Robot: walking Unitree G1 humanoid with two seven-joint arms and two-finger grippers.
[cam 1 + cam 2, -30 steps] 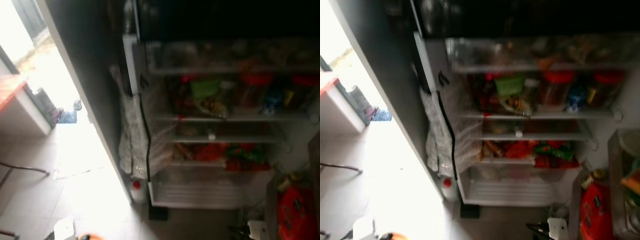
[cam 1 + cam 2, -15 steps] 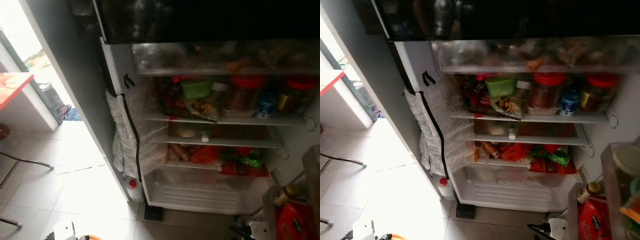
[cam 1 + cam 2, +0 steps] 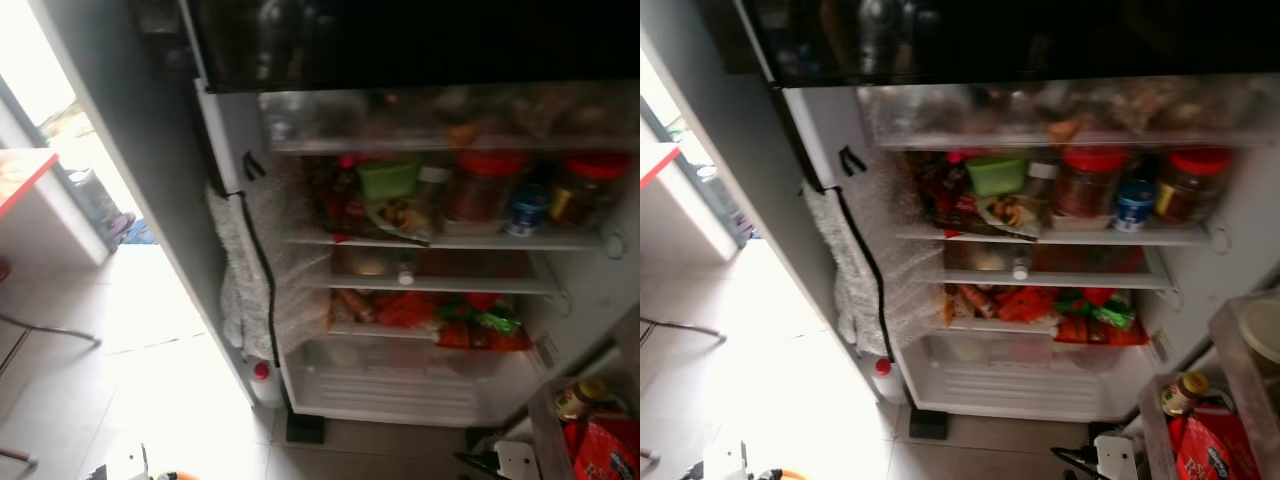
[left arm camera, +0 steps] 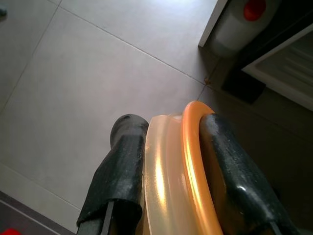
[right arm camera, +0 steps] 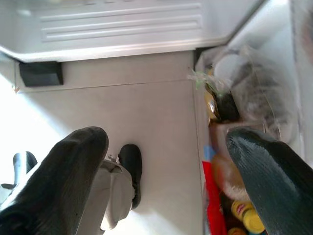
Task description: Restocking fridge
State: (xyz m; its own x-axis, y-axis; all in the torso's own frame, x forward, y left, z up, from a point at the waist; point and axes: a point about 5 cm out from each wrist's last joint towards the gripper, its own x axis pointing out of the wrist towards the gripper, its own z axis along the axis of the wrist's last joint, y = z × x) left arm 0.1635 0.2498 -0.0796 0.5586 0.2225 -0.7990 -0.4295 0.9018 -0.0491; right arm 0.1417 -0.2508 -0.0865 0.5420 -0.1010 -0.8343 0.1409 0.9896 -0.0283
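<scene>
Two red-lidded jars (image 3: 1088, 182) sit in the fridge (image 3: 1200, 260); left end effector (image 4: 171, 147) grips an orange-rimmed lid (image 4: 178, 176), right end effector (image 5: 166, 166) gapes empty.

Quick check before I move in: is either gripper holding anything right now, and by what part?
The left gripper clamps a translucent container with an orange rim across its edge. The right gripper is open and empty.

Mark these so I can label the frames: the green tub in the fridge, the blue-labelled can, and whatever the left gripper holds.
green tub (image 3: 995, 174), right eye view, its front.
blue-labelled can (image 3: 1133, 204), right eye view, its label.
orange-rimmed container (image 4: 193, 161), left wrist view, its rim.
</scene>
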